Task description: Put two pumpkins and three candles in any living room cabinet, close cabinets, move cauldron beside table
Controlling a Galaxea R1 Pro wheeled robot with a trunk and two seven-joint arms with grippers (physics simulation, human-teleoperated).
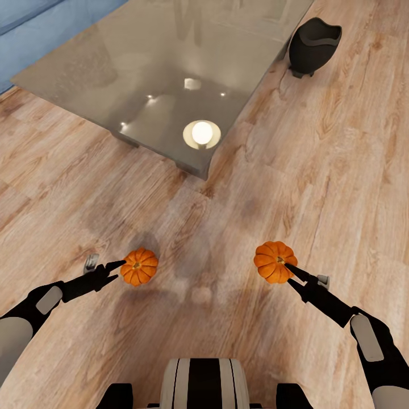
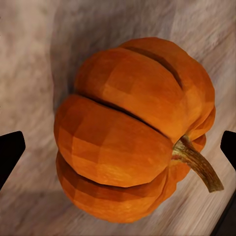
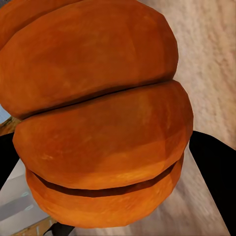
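Two orange pumpkins show low in the head view. The left pumpkin (image 1: 139, 266) (image 2: 132, 128) lies between the fingers of my left gripper (image 1: 121, 265), which is open, with a gap on each side of it. My right gripper (image 1: 288, 268) is shut on the right pumpkin (image 1: 274, 261) (image 3: 103, 118), whose body presses against the black fingers (image 3: 214, 172). The black cauldron (image 1: 314, 44) stands on the floor at the far right, close to the corner of the grey glass table (image 1: 142, 74).
A blue sofa (image 1: 34, 17) runs behind the table at the far left. The glass top reflects a round ceiling light (image 1: 201, 134). Wooden floor (image 1: 341, 170) stretches to the right of the table and in front of me.
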